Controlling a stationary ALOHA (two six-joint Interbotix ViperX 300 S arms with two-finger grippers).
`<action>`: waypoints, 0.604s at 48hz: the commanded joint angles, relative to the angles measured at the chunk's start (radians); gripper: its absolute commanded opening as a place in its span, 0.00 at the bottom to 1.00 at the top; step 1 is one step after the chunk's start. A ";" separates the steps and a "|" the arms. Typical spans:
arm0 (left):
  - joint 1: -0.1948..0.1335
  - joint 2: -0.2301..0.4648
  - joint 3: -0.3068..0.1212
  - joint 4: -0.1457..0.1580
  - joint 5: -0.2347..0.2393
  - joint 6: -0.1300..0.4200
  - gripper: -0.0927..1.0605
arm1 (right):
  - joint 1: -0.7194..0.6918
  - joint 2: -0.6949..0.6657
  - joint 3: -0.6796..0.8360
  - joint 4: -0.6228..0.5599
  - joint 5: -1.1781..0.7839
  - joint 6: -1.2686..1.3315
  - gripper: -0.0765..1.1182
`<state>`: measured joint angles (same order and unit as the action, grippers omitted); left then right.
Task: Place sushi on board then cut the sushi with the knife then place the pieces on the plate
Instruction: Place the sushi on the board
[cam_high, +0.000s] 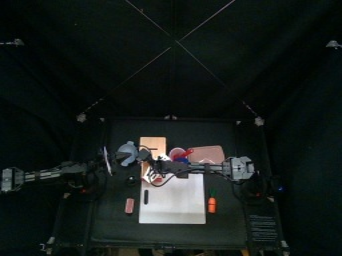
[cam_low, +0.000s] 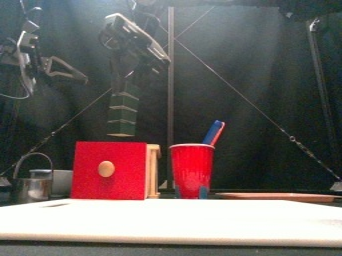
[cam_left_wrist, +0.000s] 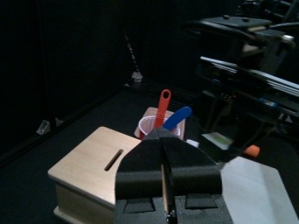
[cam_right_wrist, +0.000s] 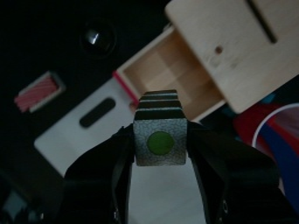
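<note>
- The sushi roll (cam_low: 123, 108) is held in the air left of centre in the front view, above the wooden box (cam_low: 110, 170); the placing step is judged to be in hand.
- Next, the roll needs to be carried over the white board (cam_low: 174, 222) along the bottom and lowered.
- The right gripper (cam_right_wrist: 160, 131) is clamped on the roll; the left gripper (cam_left_wrist: 165, 153) is seen with jaws together, nothing held.

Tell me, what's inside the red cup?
A blue knife and a red knife poke out of the red cup. Their lower ends are hidden inside.

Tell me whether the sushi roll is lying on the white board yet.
No, the sushi roll hangs in the right gripper, in the air above the wooden box, well clear of the white board.
</note>
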<state>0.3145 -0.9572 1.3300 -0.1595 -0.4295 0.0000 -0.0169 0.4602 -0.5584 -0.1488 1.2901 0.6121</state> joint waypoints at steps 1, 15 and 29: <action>0.012 0.002 -0.014 0.000 -0.009 0.002 0.17 | 0.002 -0.063 -0.058 0.092 0.061 -0.066 0.56; 0.038 0.002 -0.015 0.000 -0.009 0.002 0.17 | 0.028 -0.144 -0.058 -0.021 0.216 -0.143 0.56; 0.063 0.002 -0.028 -0.003 -0.015 -0.003 0.17 | 0.044 -0.272 0.242 0.015 0.161 -0.202 0.55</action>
<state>0.3666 -0.9572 1.3300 -0.1595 -0.4295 -0.0015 0.0322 0.2730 -0.4203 -0.1473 1.4864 0.4142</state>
